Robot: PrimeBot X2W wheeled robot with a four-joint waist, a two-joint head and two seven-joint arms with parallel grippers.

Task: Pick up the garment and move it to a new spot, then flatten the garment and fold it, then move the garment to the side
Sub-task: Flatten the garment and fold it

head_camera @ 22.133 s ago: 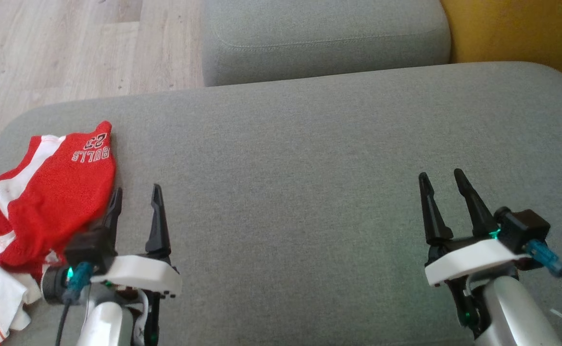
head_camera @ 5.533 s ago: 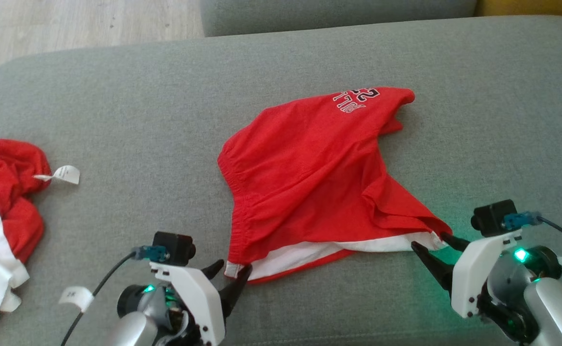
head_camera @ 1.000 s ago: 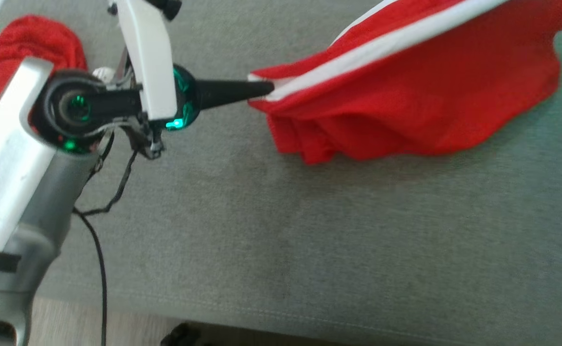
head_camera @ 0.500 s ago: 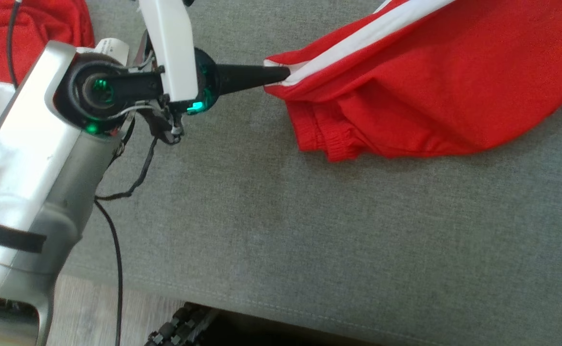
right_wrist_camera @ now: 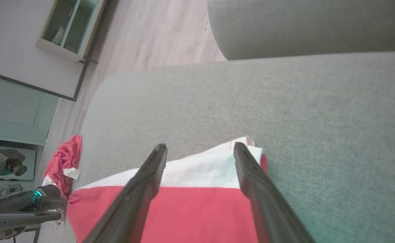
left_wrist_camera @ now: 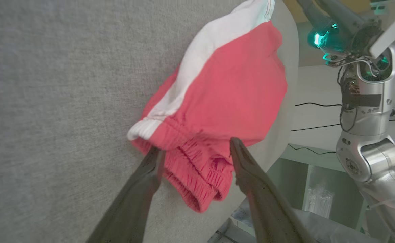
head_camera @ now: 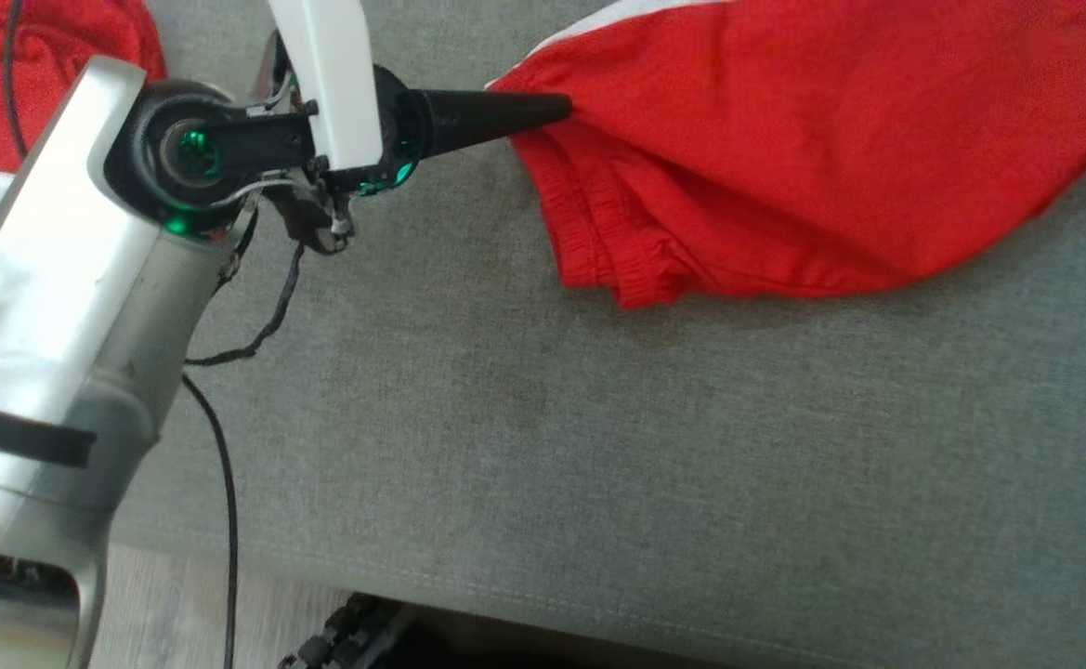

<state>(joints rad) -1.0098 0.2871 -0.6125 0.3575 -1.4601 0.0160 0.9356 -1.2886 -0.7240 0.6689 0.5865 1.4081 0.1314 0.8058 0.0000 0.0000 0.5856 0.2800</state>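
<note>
on a grey sofa cushion (head_camera: 598,446), a red garment (head_camera: 784,158) with a white side stripe lies bunched toward one o'clock in the head view, its elastic waistband turned to nine o'clock. left gripper (left_wrist_camera: 196,148) stands with fingers spread wide, straddling the waistband and clamping nothing; one fingertip touches the cloth. right gripper (right_wrist_camera: 200,145), fingers likewise parted and empty, hovers over the white stripe at the other end. a second red heap (head_camera: 50,74) sits at ten o'clock. beyond the cushion in the right wrist view: pale wood floor (right_wrist_camera: 156,33) at twelve, another grey cushion (right_wrist_camera: 302,23) at one o'clock, a glass-fronted cabinet (right_wrist_camera: 72,27) at eleven.
</note>
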